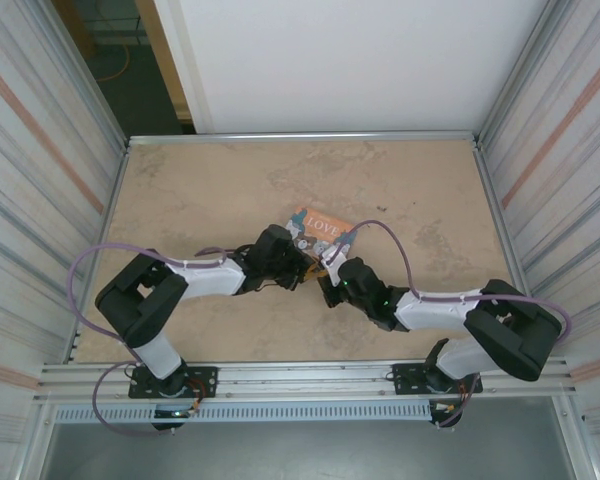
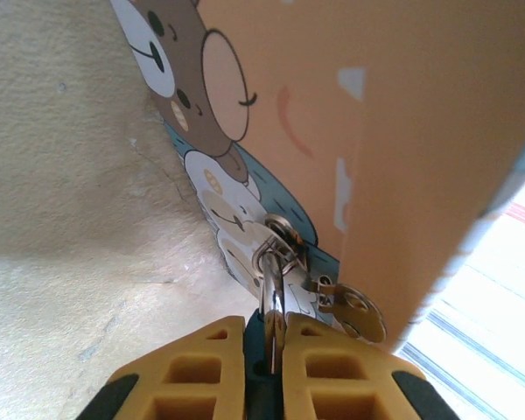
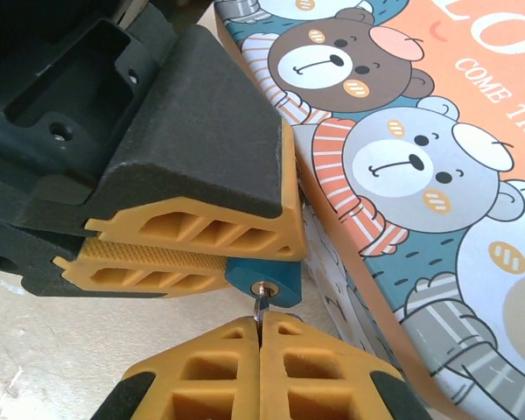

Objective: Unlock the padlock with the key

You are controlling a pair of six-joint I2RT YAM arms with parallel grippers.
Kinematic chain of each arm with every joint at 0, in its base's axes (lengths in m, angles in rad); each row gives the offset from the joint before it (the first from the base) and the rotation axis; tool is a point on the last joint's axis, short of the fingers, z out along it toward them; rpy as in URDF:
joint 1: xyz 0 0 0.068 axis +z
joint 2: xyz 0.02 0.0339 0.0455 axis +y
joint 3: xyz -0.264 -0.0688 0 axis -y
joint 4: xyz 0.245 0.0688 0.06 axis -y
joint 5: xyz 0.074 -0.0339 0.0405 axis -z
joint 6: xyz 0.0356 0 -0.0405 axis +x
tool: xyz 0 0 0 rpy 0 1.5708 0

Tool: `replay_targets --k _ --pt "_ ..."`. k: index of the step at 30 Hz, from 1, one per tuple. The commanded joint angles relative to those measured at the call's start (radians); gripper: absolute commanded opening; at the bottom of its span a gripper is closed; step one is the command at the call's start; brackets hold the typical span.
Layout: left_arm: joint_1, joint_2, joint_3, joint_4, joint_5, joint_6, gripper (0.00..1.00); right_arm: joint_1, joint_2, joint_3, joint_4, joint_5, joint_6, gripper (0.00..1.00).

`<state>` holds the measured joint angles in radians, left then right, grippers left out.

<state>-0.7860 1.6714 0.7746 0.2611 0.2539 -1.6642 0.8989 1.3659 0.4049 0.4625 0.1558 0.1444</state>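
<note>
Left jaws clamp the tiny teal-blue padlock with the thin silvery shackle [image 3: 264,278], which is hooked to the orange cartoon-animal tin box [image 3: 472,87] beside them. Right jaws pinch the small silvery key [image 3: 260,306], its tip apparently in the keyhole just ahead. To do it well: twist the key on its own axis, don't pull, and brace the lock with the left.

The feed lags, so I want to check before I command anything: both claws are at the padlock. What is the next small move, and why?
Probably a slow twist of the right claw about the key's axis. In its wrist view it pinches the key, whose tip enters the padlock. The left claw clamps the teal body, so the lock should resist turning with the key.
</note>
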Motion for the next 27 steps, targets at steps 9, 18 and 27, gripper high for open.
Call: replay_targets --k 9,18,27 --pt "-0.026 -0.09 0.049 -0.221 -0.04 0.138 0.4 -0.084 -0.049 -0.065 -0.065 -0.136 0.169 0.0" --pt "-0.017 -0.272 0.122 -0.512 -0.281 0.344 0.47 -0.228 -0.17 -0.091 -0.202 -0.341 0.29 0.0" --pt "-0.046 -0.406 0.236 -0.721 -0.563 0.593 0.45 -0.373 -0.23 -0.136 -0.252 -0.515 0.387 0.0"
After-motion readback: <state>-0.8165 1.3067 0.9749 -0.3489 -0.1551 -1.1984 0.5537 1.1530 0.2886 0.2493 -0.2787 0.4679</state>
